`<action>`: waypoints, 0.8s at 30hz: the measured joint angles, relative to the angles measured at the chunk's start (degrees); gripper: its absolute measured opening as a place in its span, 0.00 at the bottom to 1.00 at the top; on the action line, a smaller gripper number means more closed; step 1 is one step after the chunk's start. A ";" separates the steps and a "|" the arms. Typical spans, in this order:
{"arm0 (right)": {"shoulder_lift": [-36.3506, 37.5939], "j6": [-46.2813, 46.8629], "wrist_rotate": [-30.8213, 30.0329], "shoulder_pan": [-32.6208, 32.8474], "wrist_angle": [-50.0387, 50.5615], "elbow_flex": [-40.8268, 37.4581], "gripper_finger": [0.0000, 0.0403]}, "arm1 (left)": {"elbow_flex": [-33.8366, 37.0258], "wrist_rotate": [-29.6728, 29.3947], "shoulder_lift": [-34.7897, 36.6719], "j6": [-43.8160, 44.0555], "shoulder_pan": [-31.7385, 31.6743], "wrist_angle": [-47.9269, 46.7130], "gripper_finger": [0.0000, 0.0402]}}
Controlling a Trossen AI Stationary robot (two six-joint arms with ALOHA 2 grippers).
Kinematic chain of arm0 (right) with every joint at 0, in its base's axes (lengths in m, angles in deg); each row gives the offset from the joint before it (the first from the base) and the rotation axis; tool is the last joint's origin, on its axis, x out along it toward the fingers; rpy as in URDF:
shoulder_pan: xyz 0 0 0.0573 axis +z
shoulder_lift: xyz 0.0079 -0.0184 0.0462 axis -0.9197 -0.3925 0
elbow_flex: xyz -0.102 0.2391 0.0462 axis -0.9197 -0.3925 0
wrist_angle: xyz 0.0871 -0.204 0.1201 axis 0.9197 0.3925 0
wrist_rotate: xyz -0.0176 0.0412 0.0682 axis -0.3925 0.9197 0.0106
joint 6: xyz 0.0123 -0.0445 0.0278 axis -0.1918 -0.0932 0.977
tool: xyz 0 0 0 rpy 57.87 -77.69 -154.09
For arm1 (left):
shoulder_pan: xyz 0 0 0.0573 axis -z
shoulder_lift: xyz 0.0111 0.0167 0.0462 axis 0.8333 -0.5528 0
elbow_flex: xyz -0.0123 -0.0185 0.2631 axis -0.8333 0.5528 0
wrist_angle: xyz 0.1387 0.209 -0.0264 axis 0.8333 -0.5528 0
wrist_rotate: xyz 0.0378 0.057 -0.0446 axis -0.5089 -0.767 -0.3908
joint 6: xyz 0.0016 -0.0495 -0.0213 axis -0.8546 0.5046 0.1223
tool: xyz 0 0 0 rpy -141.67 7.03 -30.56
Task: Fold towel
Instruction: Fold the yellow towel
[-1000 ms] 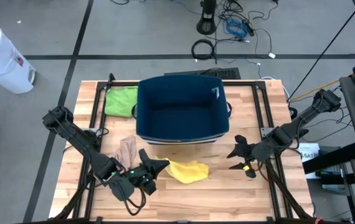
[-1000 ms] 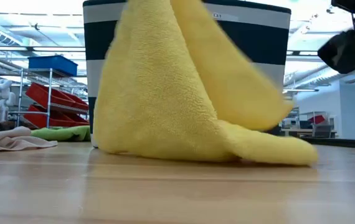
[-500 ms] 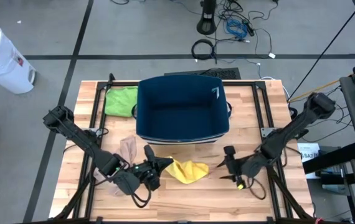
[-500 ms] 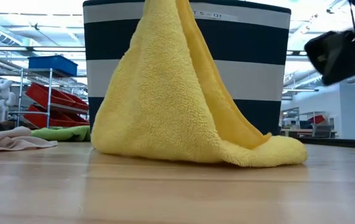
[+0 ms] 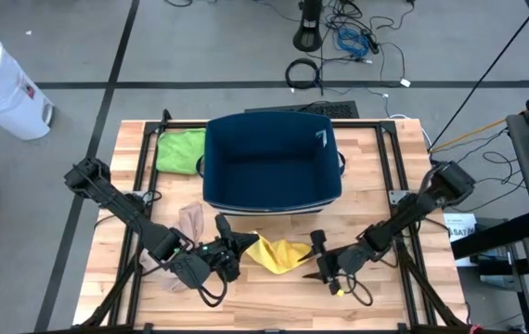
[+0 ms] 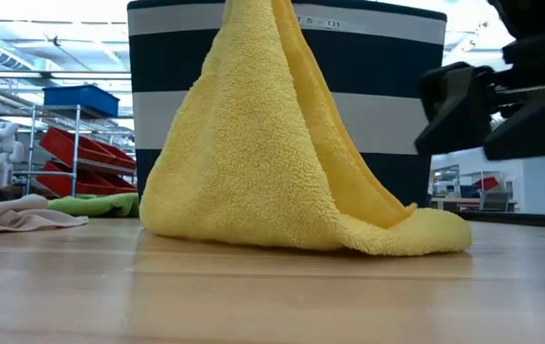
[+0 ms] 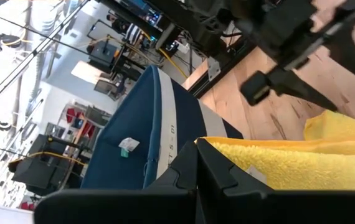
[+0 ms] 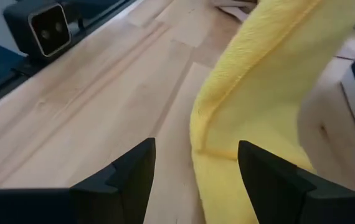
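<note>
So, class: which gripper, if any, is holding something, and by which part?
The left gripper is shut on the yellow towel, pinching its raised edge so the cloth hangs in a peak. The right gripper is open beside the towel, holding nothing.

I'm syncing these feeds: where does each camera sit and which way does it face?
High: overhead, facing down; both arms, blue fabric bin.
Low: tabletop height; yellow terry towel, right gripper.
Left wrist: past shut left gripper holding towel.
Right wrist: past open fingers towards towel.
All share the towel.

Left gripper [image 5: 243, 243] is clamped closed; right gripper [image 5: 316, 259], low, has fingers spread.
</note>
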 joint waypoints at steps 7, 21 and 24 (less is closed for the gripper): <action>-9.12 -2.67 -0.63 -1.06 3.04 8.56 0.53 | 0.00 0.17 0.00 0.17 -0.65 -0.02 0.00; -10.15 -0.09 -6.62 -1.88 11.76 11.51 0.30 | -0.04 0.20 0.00 0.27 -0.61 -0.07 0.00; -10.15 -0.09 -6.62 -1.88 11.99 11.51 0.21 | -0.04 0.26 0.00 0.28 -0.82 -0.07 0.00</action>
